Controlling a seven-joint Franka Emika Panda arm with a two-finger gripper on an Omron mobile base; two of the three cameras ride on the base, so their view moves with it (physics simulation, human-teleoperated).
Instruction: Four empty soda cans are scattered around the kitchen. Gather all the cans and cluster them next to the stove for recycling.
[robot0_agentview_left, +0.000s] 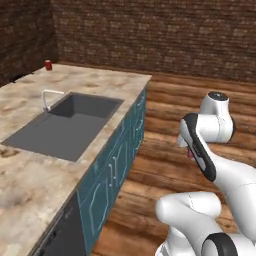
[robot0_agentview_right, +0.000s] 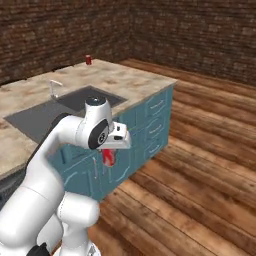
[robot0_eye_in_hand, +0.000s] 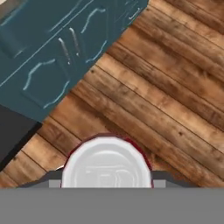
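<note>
One red soda can (robot0_eye_in_hand: 106, 165) clamped in tool (robot0_agentview_right: 108, 158), jaws wide apart around it, above floor

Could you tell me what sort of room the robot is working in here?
Most likely a kitchen: a marble-look counter with a sunken grey sink and white tap, over teal cabinets. The floor is wood planks, the walls brick.
</note>
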